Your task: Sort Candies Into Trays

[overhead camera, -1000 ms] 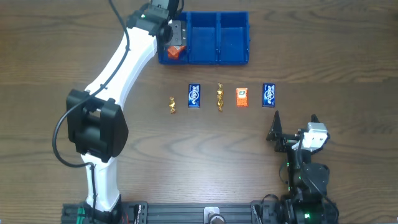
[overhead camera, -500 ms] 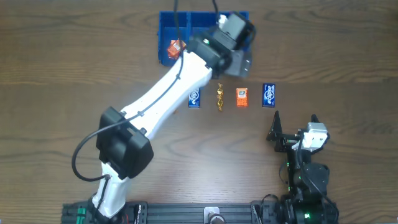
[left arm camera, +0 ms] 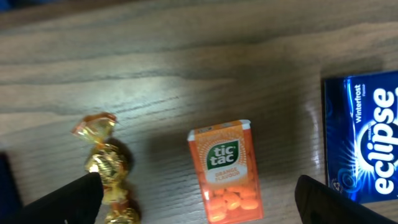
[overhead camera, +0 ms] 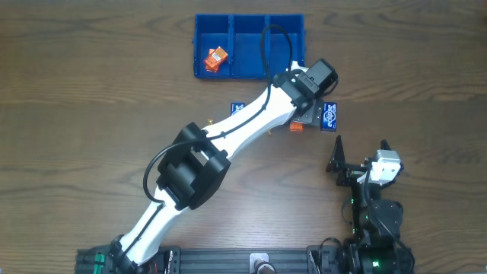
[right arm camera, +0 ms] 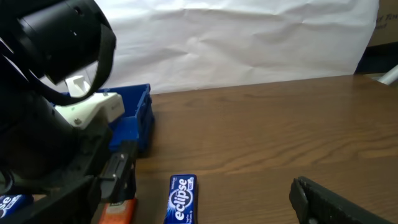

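blue tray (overhead camera: 228,74): left compartment holds orange candy (overhead camera: 216,58) | left gripper (left arm camera: 199,200) spread | right gripper (overhead camera: 361,146) spread

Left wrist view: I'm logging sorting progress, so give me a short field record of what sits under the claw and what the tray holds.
left claw: open, over the orange box
beside the box: gold-wrapped candy on one side, blue pack on the other
tray: orange candy in its left-end compartment
right claw: open, holding nothing, near its own base

Orange mint box (left arm camera: 226,169) between open fingers (left arm camera: 65,202)
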`<state>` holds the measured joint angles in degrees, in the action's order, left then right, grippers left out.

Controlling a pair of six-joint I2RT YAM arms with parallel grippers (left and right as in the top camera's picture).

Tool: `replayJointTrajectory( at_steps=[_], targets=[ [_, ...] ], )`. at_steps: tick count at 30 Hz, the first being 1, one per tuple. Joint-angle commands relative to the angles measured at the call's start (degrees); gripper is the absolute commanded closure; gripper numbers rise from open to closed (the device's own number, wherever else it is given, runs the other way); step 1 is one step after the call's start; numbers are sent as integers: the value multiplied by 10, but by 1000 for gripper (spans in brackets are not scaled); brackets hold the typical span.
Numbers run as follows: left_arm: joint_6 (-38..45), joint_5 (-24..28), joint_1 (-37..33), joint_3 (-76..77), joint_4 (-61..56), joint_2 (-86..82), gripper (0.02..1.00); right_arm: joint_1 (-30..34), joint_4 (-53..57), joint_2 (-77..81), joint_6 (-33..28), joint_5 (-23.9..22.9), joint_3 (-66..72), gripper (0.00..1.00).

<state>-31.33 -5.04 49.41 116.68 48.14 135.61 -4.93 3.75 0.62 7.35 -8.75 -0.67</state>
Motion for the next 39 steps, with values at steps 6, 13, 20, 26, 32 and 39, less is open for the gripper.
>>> replayJointTrajectory(
  at_steps=[6, 13, 20, 26, 32, 39],
  targets=[
    [-63, -13, 15, -1, -9, 3, 64, 2, 1, -4, -3, -2, 2, 3],
    [-107, -35, 16, -1, -37, 34, 88, 2, 1, -4, -4, -2, 2, 3],
    [-113, -56, 16, -1, -43, 38, 97, 2, 1, -4, -4, -2, 2, 3],
    [-116, -59, 20, -1, -43, 42, 104, 2, 1, -4, -3, -2, 2, 3],
    [-126, -59, 21, -1, -43, 54, 106, 2, 1, -4, -4, -2, 2, 3],
    [-126, -59, 23, -1, -44, 57, 134, 2, 1, -4, -4, -2, 2, 3]
  ],
)
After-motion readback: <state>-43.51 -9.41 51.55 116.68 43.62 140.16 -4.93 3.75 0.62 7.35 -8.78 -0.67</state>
